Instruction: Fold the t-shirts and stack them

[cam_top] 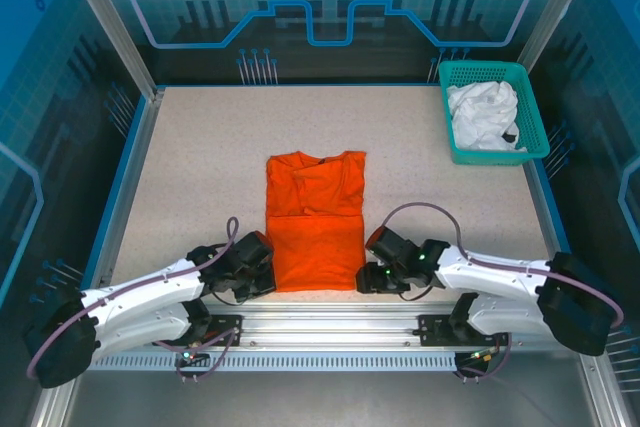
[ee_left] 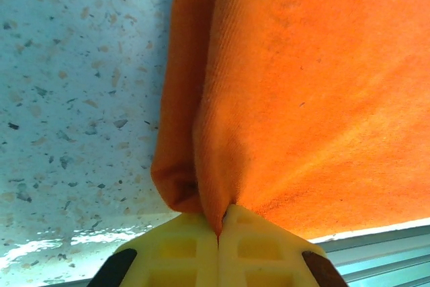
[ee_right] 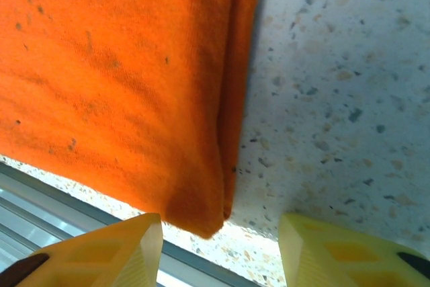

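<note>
The orange t-shirt (cam_top: pixel 315 232) lies folded on the speckled table (cam_top: pixel 200 167), its near half doubled over. My left gripper (cam_top: pixel 262 265) is at its near left corner, shut on a pinch of the orange cloth (ee_left: pixel 222 186). At the near right corner my right gripper (cam_top: pixel 372 265) stands open, and that corner of the shirt (ee_right: pixel 198 213) lies between its yellow fingers (ee_right: pixel 121 247) untouched. The white t-shirt (cam_top: pixel 483 115) lies crumpled in the teal basket (cam_top: pixel 458 75) at the back right.
The table's metal front rail (cam_top: pixel 330 332) runs just in front of both grippers. The basket sits against the right wall. Bare tabletop spreads to the left of and behind the orange shirt.
</note>
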